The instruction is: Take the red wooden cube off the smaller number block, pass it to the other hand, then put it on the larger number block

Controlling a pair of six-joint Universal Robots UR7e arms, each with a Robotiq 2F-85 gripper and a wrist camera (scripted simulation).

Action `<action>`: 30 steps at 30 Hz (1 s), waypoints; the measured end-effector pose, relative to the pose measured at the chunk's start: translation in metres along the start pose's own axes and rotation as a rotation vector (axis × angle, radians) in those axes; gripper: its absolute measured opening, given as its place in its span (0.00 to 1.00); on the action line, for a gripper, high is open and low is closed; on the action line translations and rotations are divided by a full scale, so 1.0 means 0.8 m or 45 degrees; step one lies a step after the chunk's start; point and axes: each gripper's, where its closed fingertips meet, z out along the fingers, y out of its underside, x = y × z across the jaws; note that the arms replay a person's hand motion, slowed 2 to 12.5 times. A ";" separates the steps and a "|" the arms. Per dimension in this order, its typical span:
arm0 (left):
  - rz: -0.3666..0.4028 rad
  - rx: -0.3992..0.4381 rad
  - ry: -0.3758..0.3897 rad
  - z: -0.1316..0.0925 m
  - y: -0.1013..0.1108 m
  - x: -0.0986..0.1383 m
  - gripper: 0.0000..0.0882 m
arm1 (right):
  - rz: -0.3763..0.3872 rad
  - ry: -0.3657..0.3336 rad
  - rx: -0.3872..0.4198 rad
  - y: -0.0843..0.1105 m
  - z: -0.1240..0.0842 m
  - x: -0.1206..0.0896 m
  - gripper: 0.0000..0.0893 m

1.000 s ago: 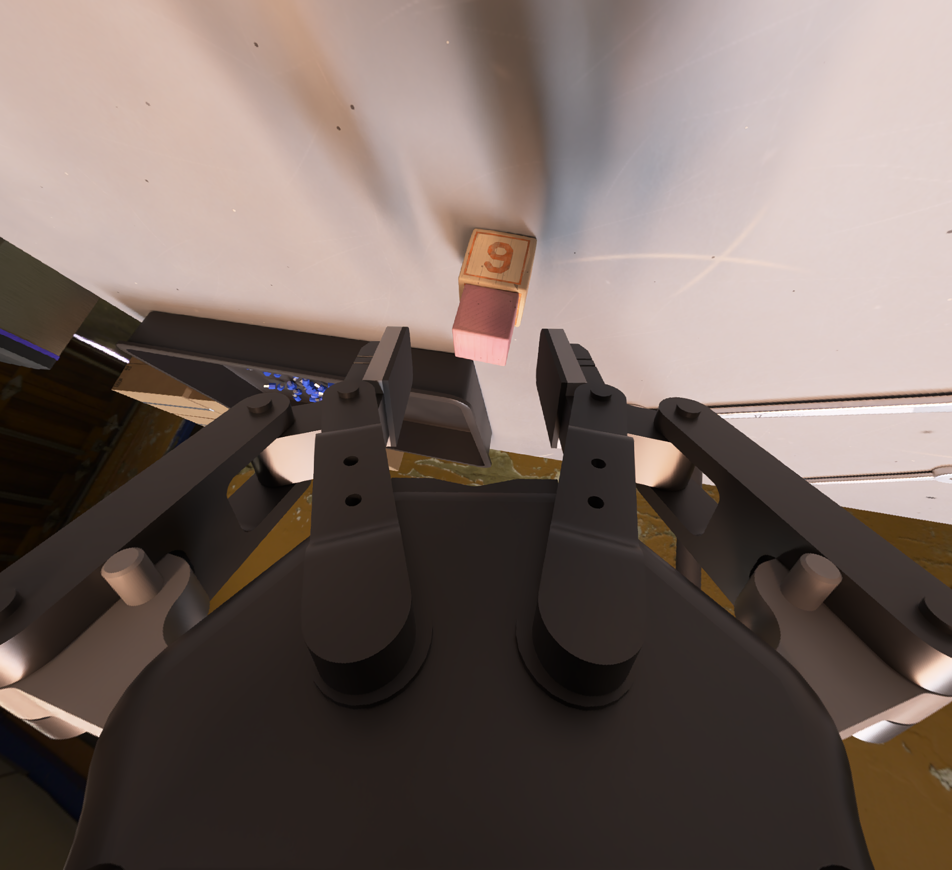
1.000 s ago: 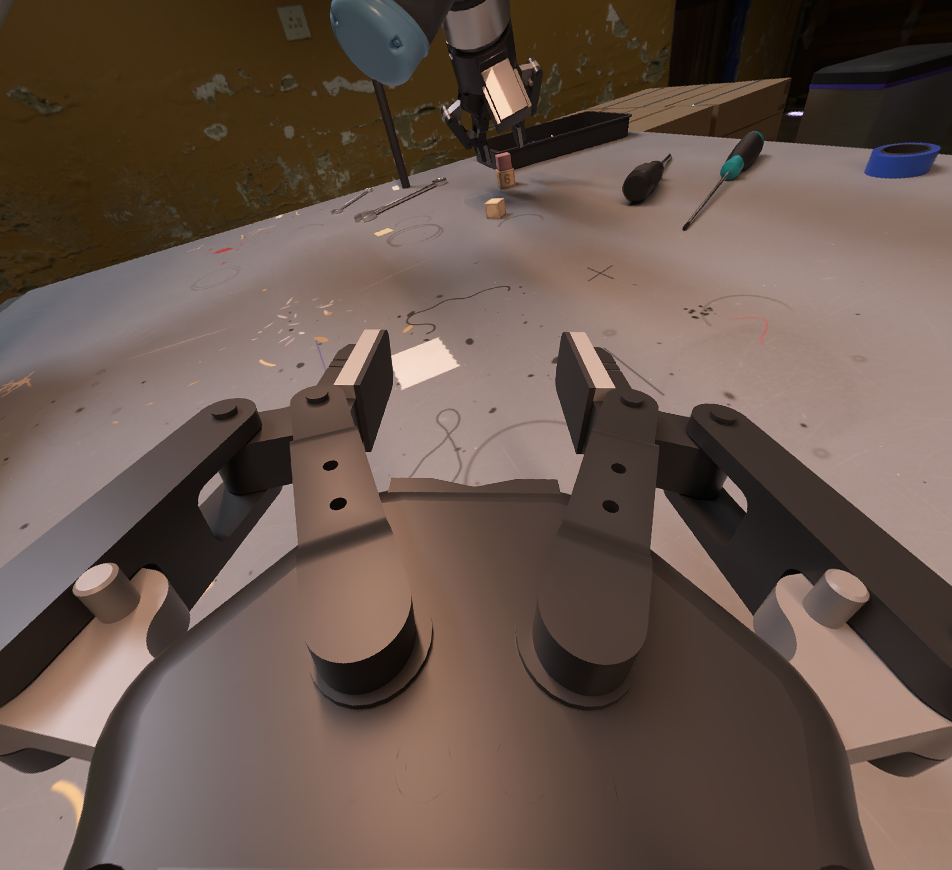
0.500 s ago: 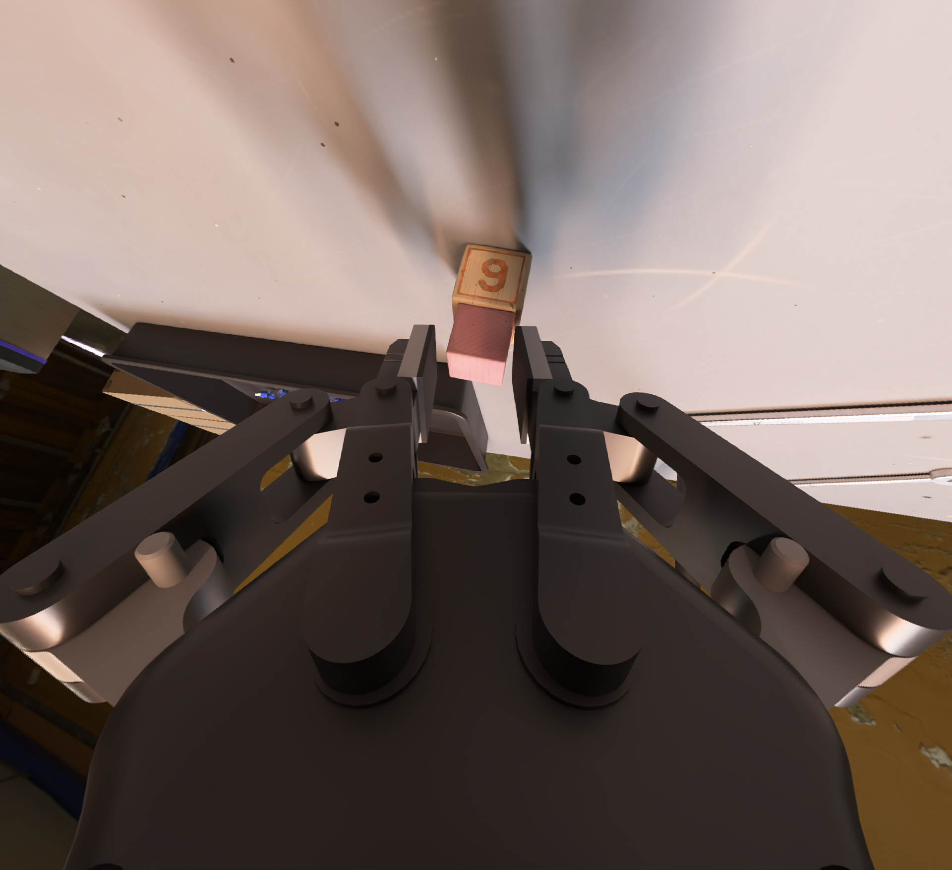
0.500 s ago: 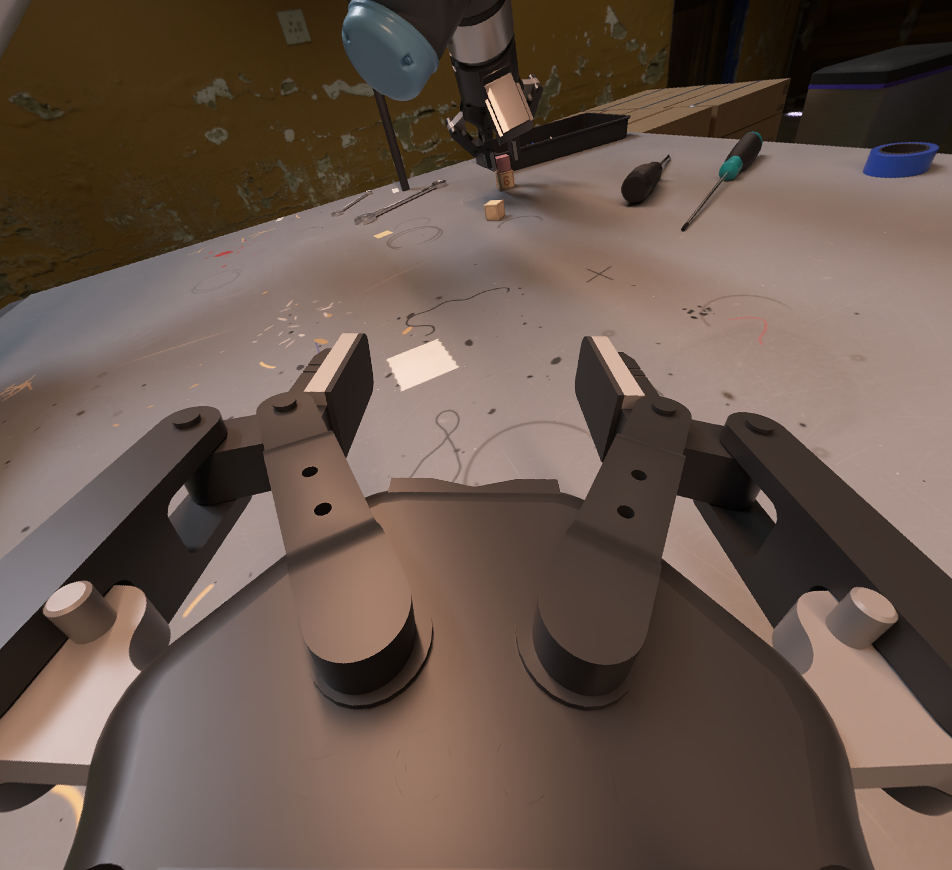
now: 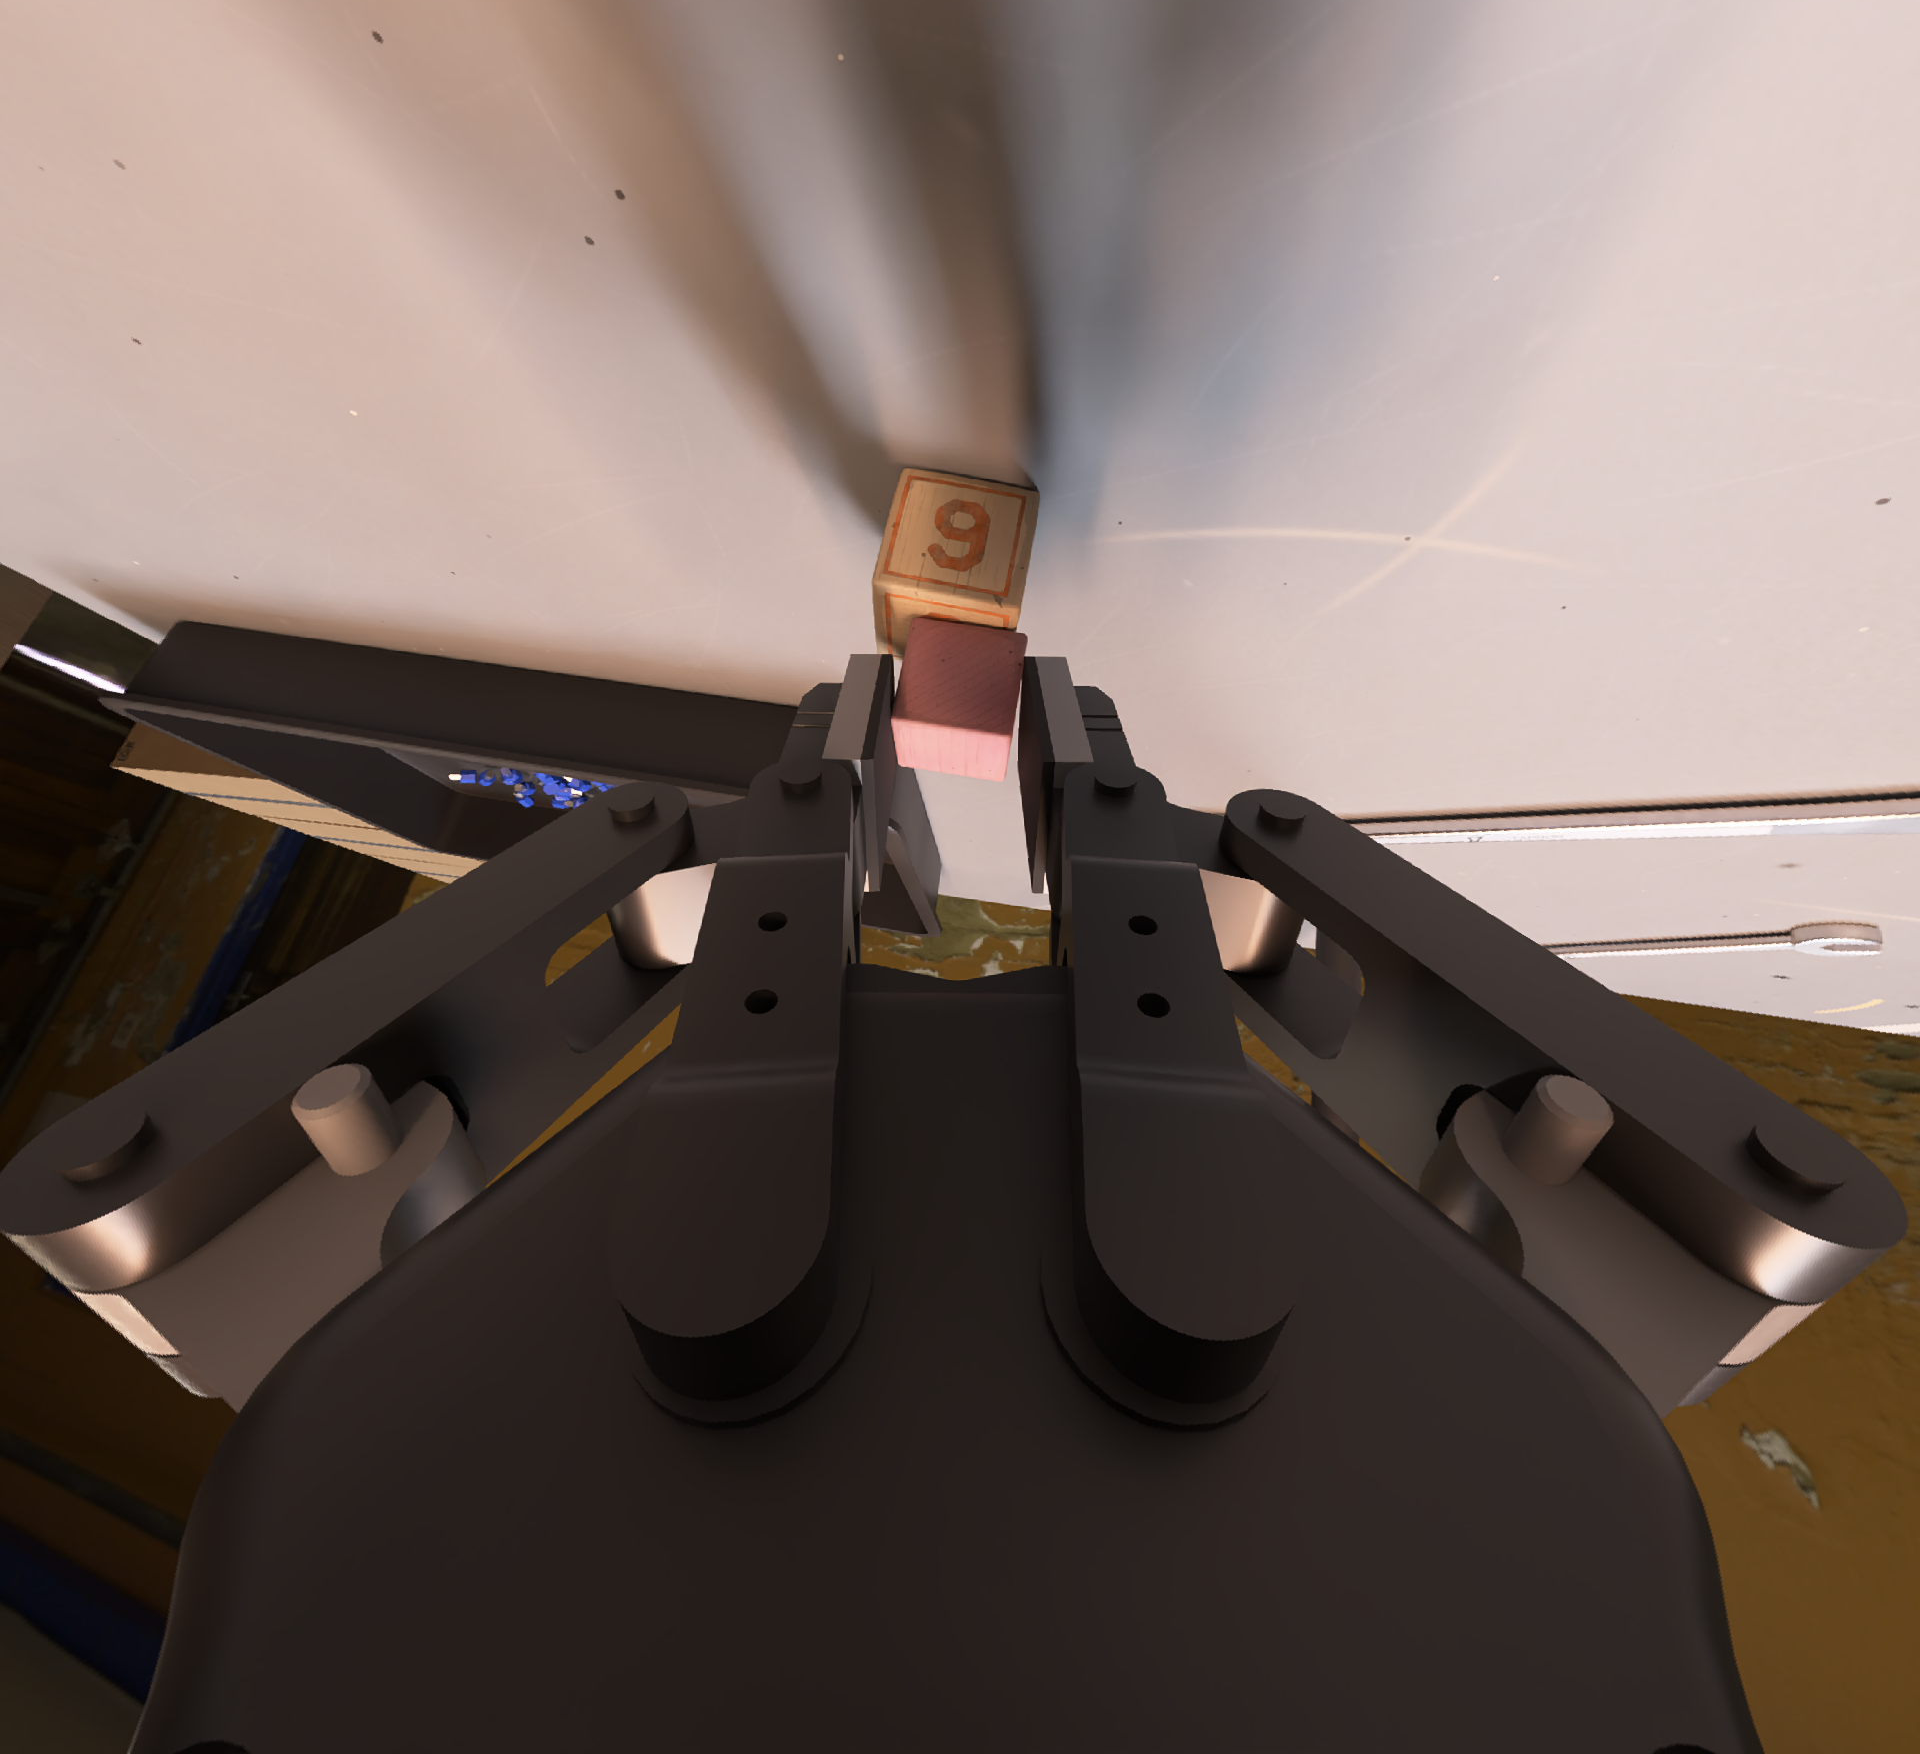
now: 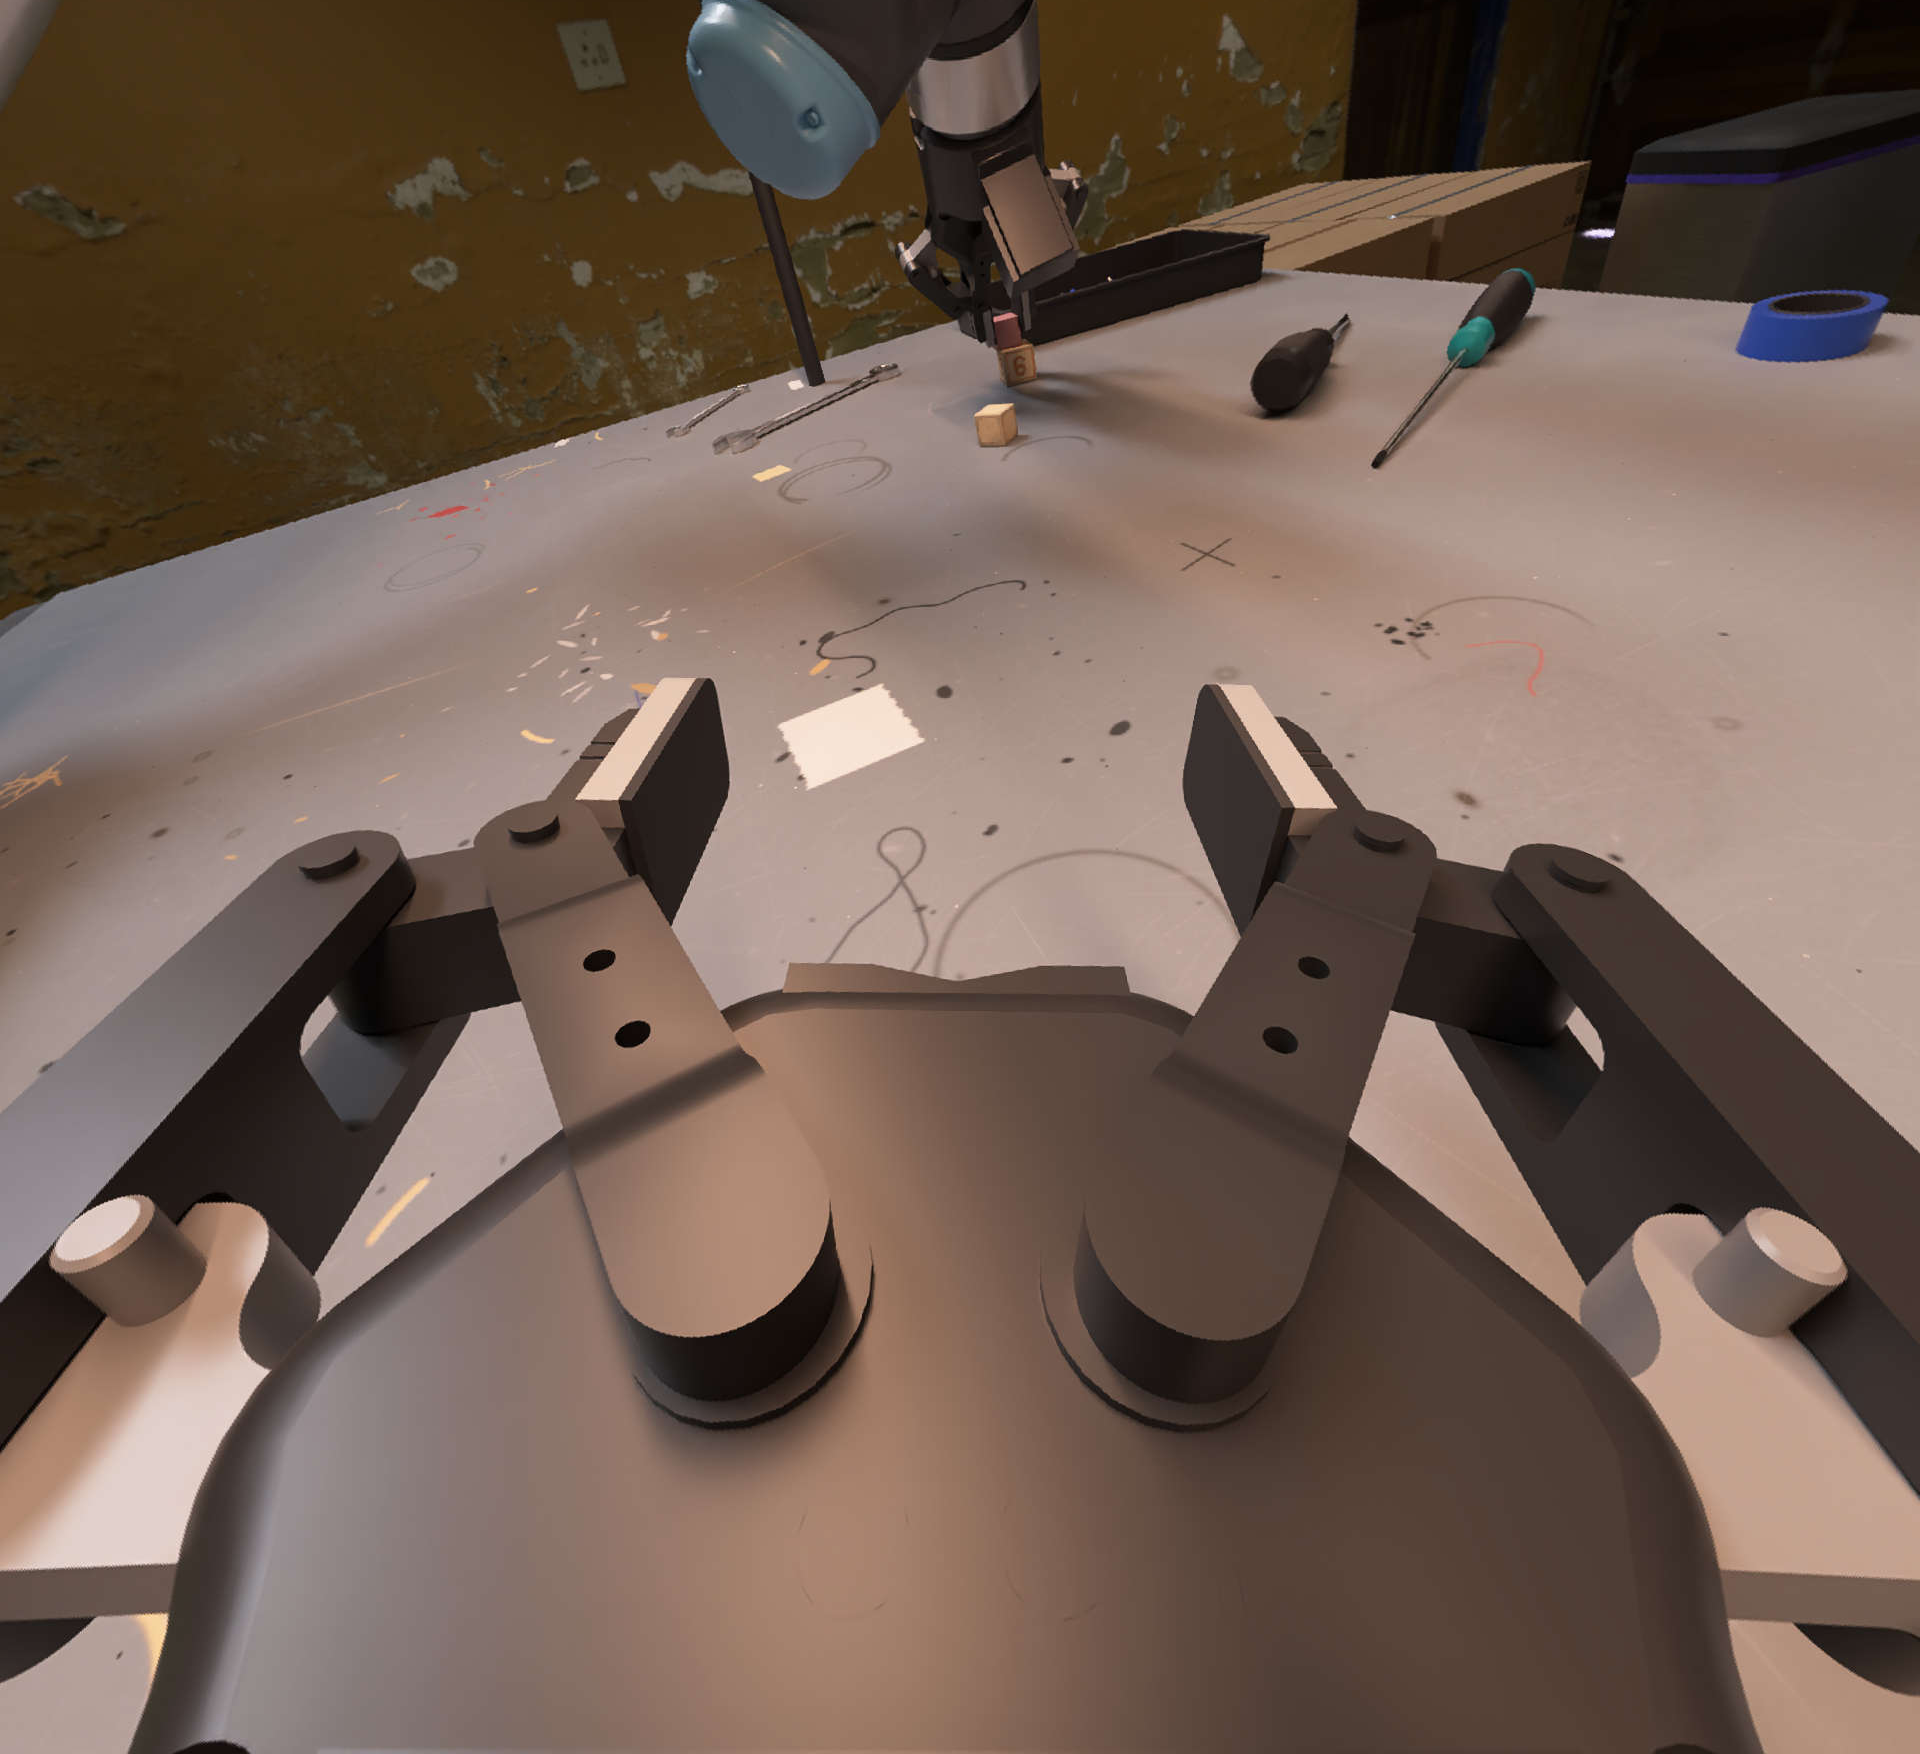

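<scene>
Your left pincer (image 5: pixel 954 738) went from wide apart a second ago to clamped on the red wooden cube (image 5: pixel 954 698): both pads looked flush against its side faces (no gap I could make out in the left wrist view). The cube sat between the fingertips, just above the number block (image 5: pixel 958 556) it had been on; I couldn't tell whether it was clear of the top face or still touching. That block hadn't shifted on the bench (image 5: pixel 520 250).

Your right pincer (image 6: pixel 954 769) had spread wider over the same second and held nothing, hovering above the near part of the bench, well apart from the action. From there you could see the left pincer (image 6: pixel 977 317) on the cube (image 6: pixel 1004 325) at the far end, the second number block (image 6: pixel 995 424) just in front of the stack, bare on top.

My read: the grasp was done, the lift was next, and the handover gap was large.
</scene>
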 end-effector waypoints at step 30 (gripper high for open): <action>-0.474 0.697 -0.367 -0.152 -0.027 -0.020 0.25 | 0.122 -0.009 0.029 -0.002 -0.001 0.002 0.86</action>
